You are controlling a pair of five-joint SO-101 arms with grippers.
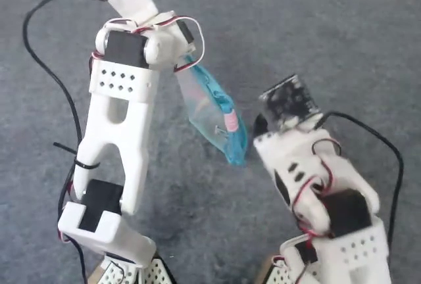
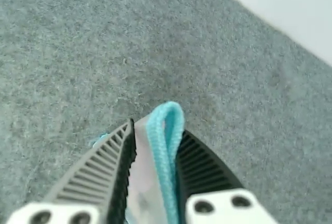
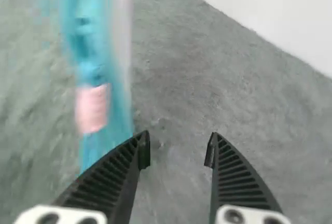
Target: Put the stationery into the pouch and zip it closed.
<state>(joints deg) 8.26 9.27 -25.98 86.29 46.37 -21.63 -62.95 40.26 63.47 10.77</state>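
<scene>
Hanging in the centre of the high view, the pouch (image 1: 210, 110) dangles clear of the grey felt mat (image 1: 316, 47), pinched at its upper corner by the left gripper (image 2: 155, 130), whose claw is clenched on the teal zip edge (image 2: 166, 125) near a fabric loop at its end; the right gripper (image 3: 176, 149) sits at the lower right of the high view, close beside the pouch's lower end, its claw released and holding nothing, the teal strip just next to one finger; a small pink piece (image 1: 231, 121) shows at the zip line, and whether it is stationery inside or the zip's pull I cannot tell; the pouch looks light, thin and limp, a clear film that will sag, twist and swing from its single held corner; the film is probably slippery, so the stitched teal band is the surer place to grip; zipping likely needs the band kept taut between both claws.
</scene>
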